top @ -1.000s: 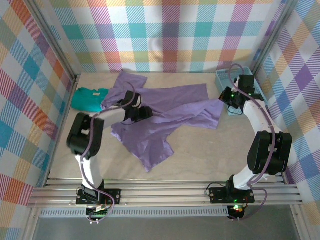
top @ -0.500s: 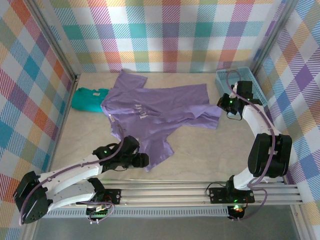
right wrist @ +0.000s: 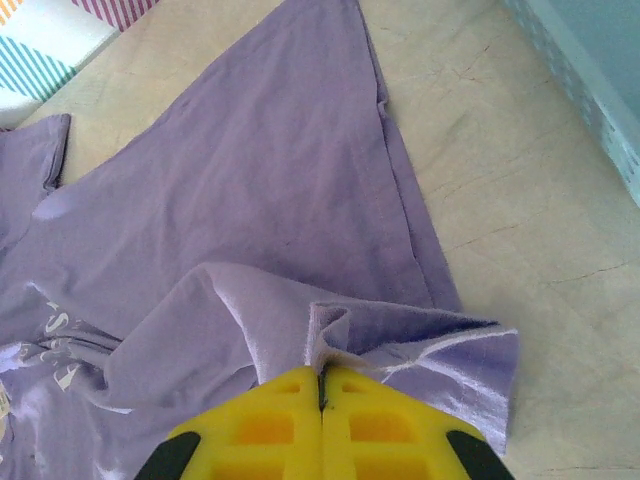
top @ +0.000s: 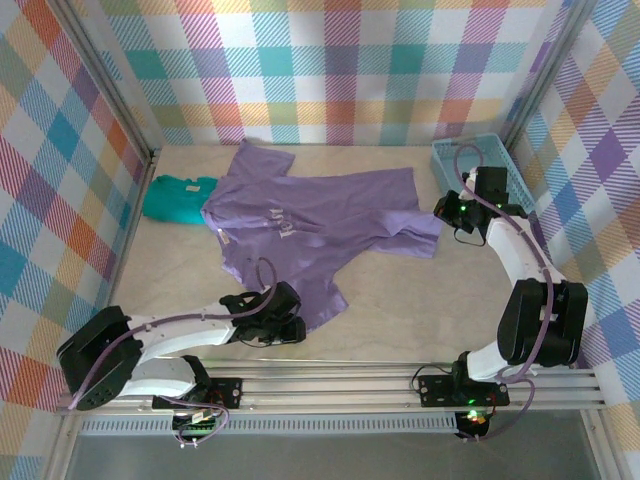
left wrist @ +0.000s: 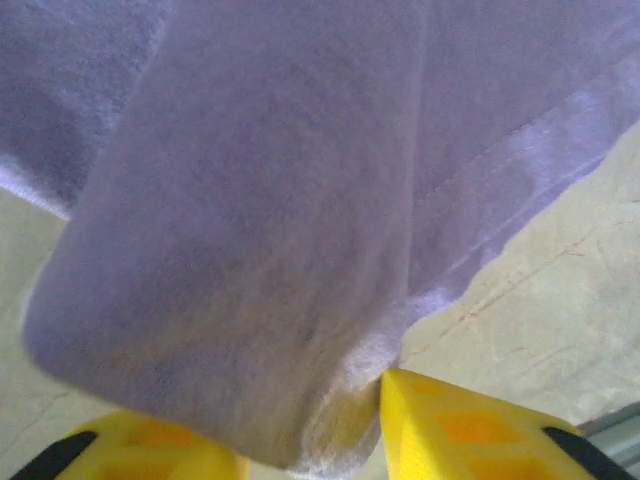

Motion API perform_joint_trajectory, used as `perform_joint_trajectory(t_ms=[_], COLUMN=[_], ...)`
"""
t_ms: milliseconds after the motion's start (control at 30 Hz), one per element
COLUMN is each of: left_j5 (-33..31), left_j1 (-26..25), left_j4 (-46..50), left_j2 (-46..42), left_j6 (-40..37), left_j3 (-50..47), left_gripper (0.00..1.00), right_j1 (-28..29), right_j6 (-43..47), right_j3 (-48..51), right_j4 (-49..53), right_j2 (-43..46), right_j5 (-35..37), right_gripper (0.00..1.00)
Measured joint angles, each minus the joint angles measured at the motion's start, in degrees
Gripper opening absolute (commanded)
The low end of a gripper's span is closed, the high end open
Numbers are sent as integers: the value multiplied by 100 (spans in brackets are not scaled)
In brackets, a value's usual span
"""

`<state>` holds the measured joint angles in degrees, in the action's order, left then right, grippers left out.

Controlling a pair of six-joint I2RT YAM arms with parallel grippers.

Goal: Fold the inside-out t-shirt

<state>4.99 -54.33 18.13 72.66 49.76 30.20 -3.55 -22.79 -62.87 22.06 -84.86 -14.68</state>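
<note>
left arm [top: 190, 327] low, jaws apart; right arm [top: 512, 245] outstretched, jaws together.

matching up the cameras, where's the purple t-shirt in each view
top external: t-shirt spread across the middle.
left wrist: across the upper frame, corner inside left claw.
right wrist: left and centre, fold pinched in right claw.
shared landmark: pale tabletop bordering its hem.
</note>
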Motion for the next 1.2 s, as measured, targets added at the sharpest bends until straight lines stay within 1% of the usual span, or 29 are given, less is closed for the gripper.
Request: perform_joint_trajectory(t_ms=[67, 133, 167, 200, 267, 333, 400, 433, 467, 533, 600, 733, 867, 1000, 1100, 1133, 1200], left_j5=[-35, -63, -68, -116, -293, -527, -846, -1060, -1281, -1757, -2221, -3012, -3615, -4111, -4371, -4334, -3930], left_j1=[-2, -2, -2, 0, 85, 315, 782, 1104, 1394, 1799, 1947, 1967, 1965, 1965, 2057, 2267, 2986], left_j4=[22, 74, 125, 247, 656, 1161, 1515, 1670, 1770, 1921, 2238, 2680, 3051, 3327, 3432, 3475, 3609], left_j2=[57, 46, 2, -92, -581, -1421, -2122, -2396, -2564, -2675, -2555, -1939, -1298, -761, -380, -208, 210], left_j6=[39, 4, -20, -76, -208, -483, -841, -1071, -1300, -1749, -2225, -3182, -4000, -4660, -4975, -5010, -4951], left_j3=[0, 2, 17, 59, 269, 796, 1641, 2245, 2839, 3965, 5200, 7617, 9304, 10229, 10356, 10358, 10386], left_gripper=[14, 3, 0, 0, 0, 0, 0, 0, 0, 0, 0, 0, 0, 0, 0, 0, 0], right_j1=[0, 0, 0, 0, 0, -4, -24, -48, -74, -136, -179, -205, -203, -203, -205, -203, -203], right_j6=[15, 20, 20, 22, 63, 101, 129, 146, 168, 232, 293, 487, 710, 896, 986, 1003, 1005], right_j3=[0, 0, 0, 0, -2, -44, -262, -481, -721, -1246, -1902, -3228, -4266, -4964, -5106, -5051, -4841], right_j4=[0, 2, 4, 26, 129, 315, 581, 721, 831, 1029, 1303, 1816, 2468, 2970, 3073, 3058, 2968], right_j2=[2, 9, 20, 46, 186, 466, 809, 999, 1174, 1497, 1770, 2249, 2632, 2868, 2870, 2830, 2686], right_j5=[0, 2, 2, 2, 9, 48, 96, 131, 186, 313, 509, 798, 1001, 1150, 1189, 1189, 1182], right_gripper=[0, 0, 0, 0, 0, 0, 0, 0, 0, 0, 0, 0, 0, 0, 0, 0, 0])
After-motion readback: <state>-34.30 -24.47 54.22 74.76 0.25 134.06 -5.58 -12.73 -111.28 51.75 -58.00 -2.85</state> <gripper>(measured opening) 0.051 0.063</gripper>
